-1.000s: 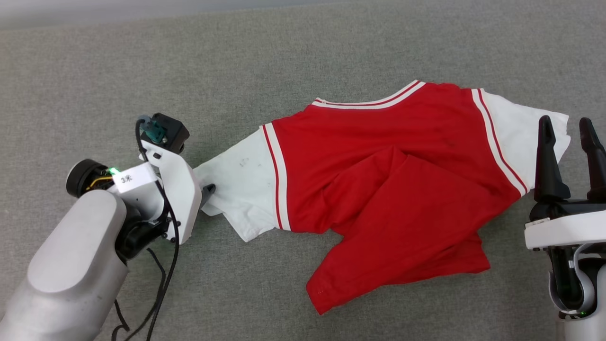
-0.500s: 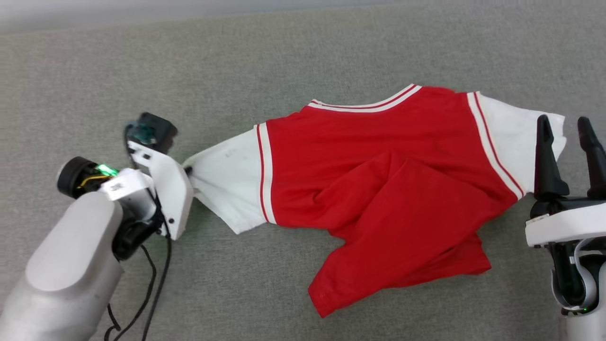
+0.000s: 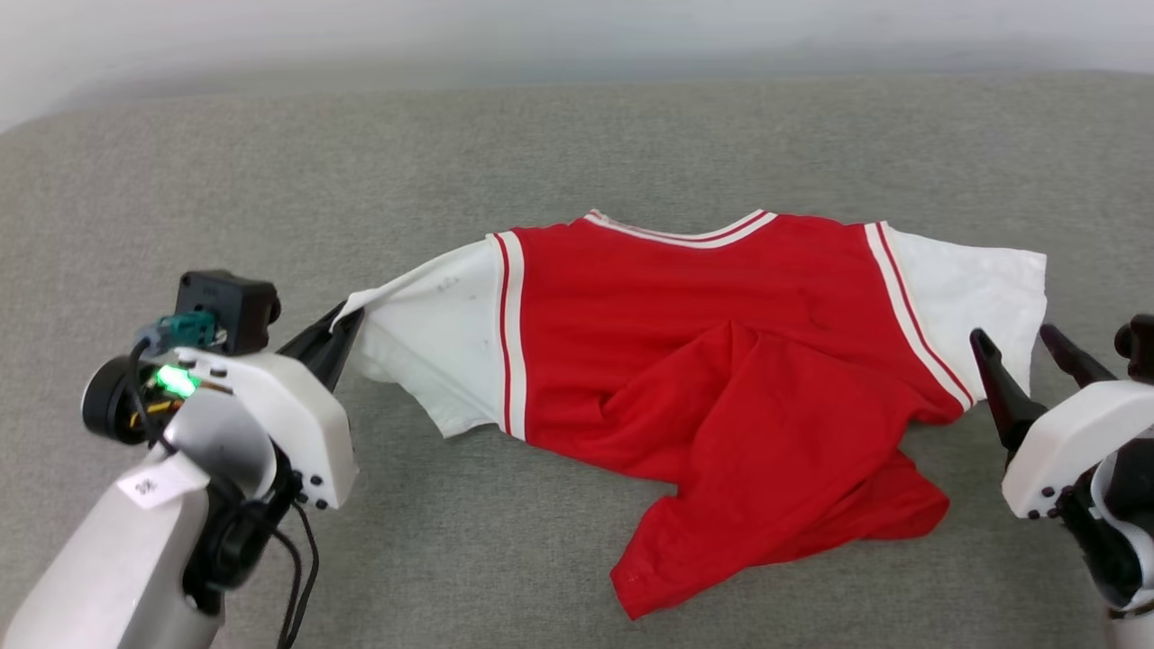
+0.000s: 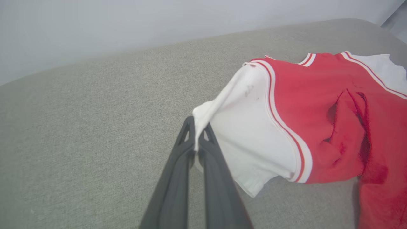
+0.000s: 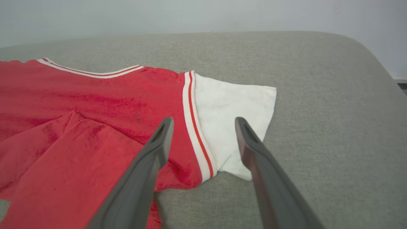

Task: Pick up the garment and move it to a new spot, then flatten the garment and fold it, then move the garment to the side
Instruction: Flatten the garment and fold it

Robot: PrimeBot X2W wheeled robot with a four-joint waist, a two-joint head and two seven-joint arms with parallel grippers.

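Grey padded surface [image 3: 577, 135]: a broad, cloth-covered bed is offered; enough friction is expected that a dragged cloth is bunched rather than slid.

Garment [image 3: 676, 297]: it is laid across the middle of the surface, neckline away from the robot, one side raised. It is judged light, soft and limp, with no stiffness; its shape is kept only where it is supported. It is not fragile, though it is easily stretched out of line when pulled from one point.

Lower body panel [image 3: 775, 451]: it is folded up and skewed over the chest, and the hem is trailed toward the robot. It is expected to fall open only if the shirt is lifted by both sides.

Right sleeve [image 3: 974, 288]: it is spread flat and untouched; its outer edge is judged the natural second hold.

Left sleeve [image 3: 433, 342]: it is drawn up into a taut peak off the surface.

Right gripper [image 3: 1014, 338]: its fingers are spread wide, nothing is held, and it is poised just beside the right sleeve.

Left gripper [image 4: 197, 143]: it is clamped on the cuff corner of the left sleeve, a thin pinch from which slipping is thought possible.
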